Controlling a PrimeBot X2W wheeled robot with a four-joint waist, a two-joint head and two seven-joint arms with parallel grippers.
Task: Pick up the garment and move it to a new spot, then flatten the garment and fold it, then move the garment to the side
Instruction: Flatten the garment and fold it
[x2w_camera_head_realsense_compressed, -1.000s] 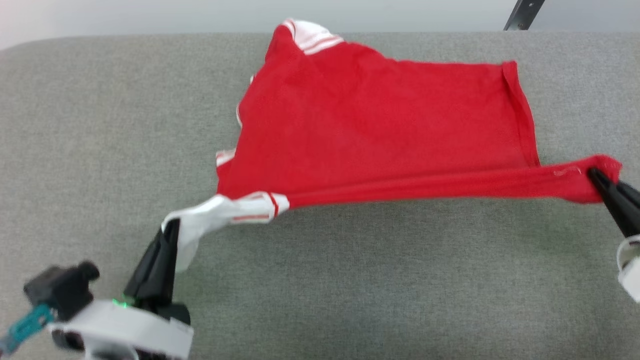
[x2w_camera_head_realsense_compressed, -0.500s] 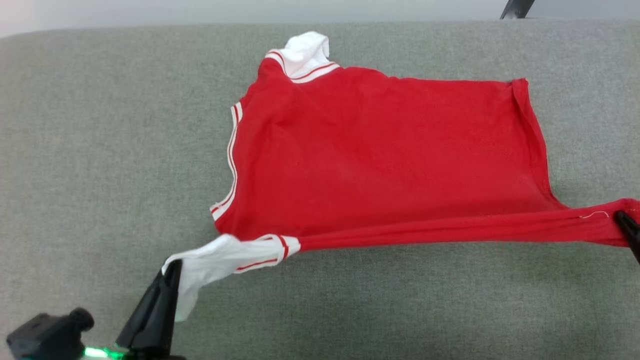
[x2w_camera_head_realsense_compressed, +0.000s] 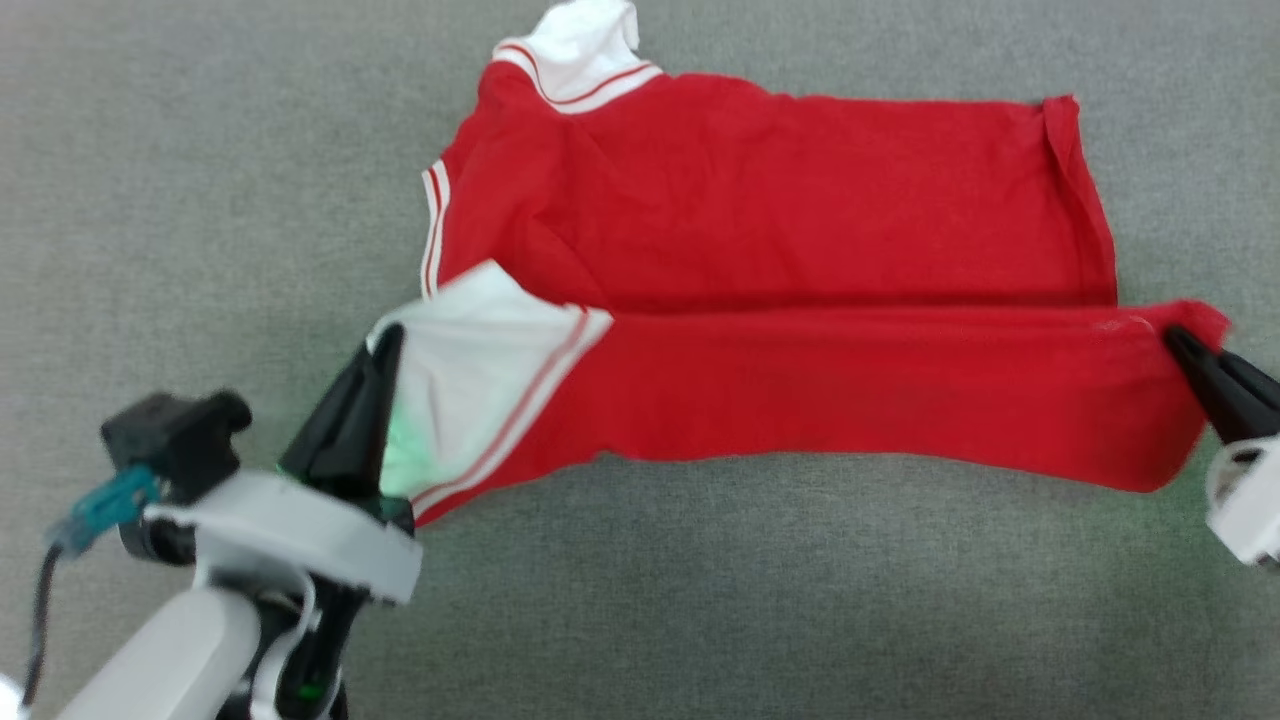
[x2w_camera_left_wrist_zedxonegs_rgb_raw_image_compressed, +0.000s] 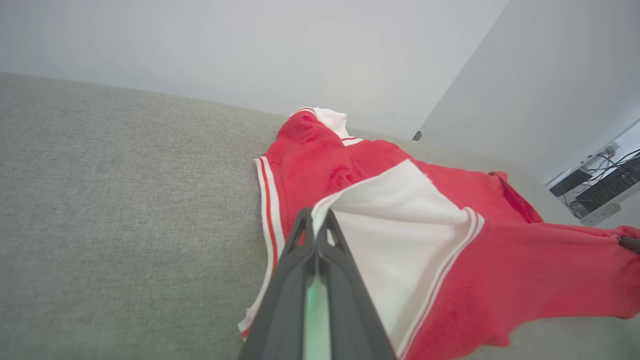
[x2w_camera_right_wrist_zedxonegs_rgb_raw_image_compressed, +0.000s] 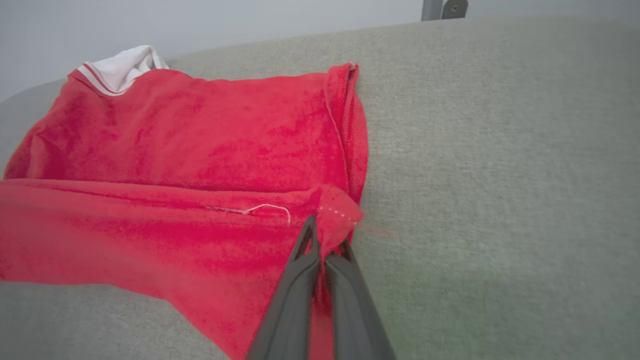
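Observation:
The garment (x2w_camera_head_realsense_compressed: 770, 220) is a red shirt with white striped-trim sleeves, its far part lying on the grey table (x2w_camera_head_realsense_compressed: 200, 180). Its near edge is lifted and stretched between both grippers, hanging as a red band. My left gripper (x2w_camera_head_realsense_compressed: 385, 335) is shut on the white near sleeve (x2w_camera_head_realsense_compressed: 470, 370) at the lower left. In the left wrist view the left gripper (x2w_camera_left_wrist_zedxonegs_rgb_raw_image_compressed: 316, 222) pinches that sleeve's edge, with the garment (x2w_camera_left_wrist_zedxonegs_rgb_raw_image_compressed: 525, 270) spreading right. At the right edge my right gripper (x2w_camera_head_realsense_compressed: 1172, 335) is shut on the red hem corner. The right wrist view has the right gripper (x2w_camera_right_wrist_zedxonegs_rgb_raw_image_compressed: 325, 232) gripping that corner of the garment (x2w_camera_right_wrist_zedxonegs_rgb_raw_image_compressed: 200, 130).
Grey fabric covers the table (x2w_camera_right_wrist_zedxonegs_rgb_raw_image_compressed: 500, 150) all around the shirt. A pale wall (x2w_camera_left_wrist_zedxonegs_rgb_raw_image_compressed: 250, 45) stands behind the table's far edge, with a dark metal bracket (x2w_camera_right_wrist_zedxonegs_rgb_raw_image_compressed: 442, 7) there. Shelving with cables (x2w_camera_left_wrist_zedxonegs_rgb_raw_image_compressed: 600, 185) is off to the right.
Both grippers have lowered the near edge a little and carried it toward the far side, so the thin stretched strip now hangs as a wide band. The head camera has tilted down.

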